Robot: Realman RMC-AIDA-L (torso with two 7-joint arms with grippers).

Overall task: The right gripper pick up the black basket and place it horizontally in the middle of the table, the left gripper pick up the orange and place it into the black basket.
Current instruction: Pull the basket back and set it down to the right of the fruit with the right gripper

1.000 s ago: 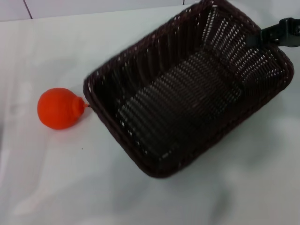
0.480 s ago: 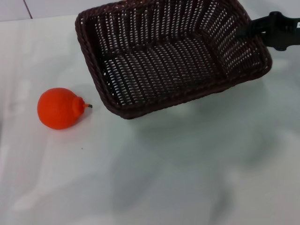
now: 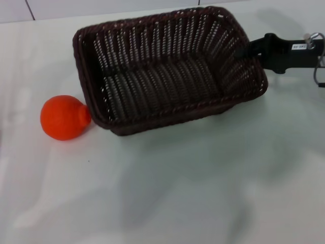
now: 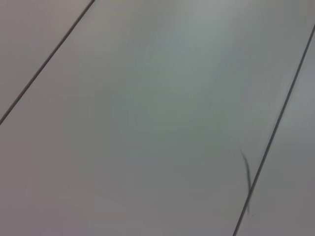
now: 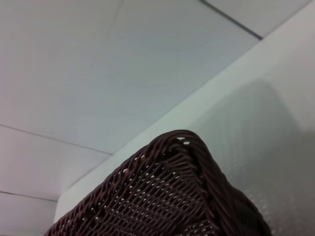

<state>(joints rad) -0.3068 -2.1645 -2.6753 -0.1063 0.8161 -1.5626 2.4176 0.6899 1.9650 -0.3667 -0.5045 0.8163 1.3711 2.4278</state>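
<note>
The black basket [image 3: 162,71] lies across the far middle of the white table [image 3: 167,188], long side left to right, open side up. My right gripper [image 3: 250,51] reaches in from the right and is shut on the basket's right short rim. The right wrist view shows one corner of the basket's braided rim [image 5: 187,147] close up. The orange [image 3: 63,117] sits on the table at the left, touching the basket's near left corner. My left gripper is out of view; its wrist view shows only pale tiled wall.
A tiled wall or floor edge [image 3: 101,7] runs behind the table's far edge. A thin metal loop [image 3: 319,71] hangs by the right arm at the right edge of the head view.
The right gripper has swung the basket from a slanted pose to a horizontal one and lowered it toward the table. Its left corner now meets the orange, which has not moved.
</note>
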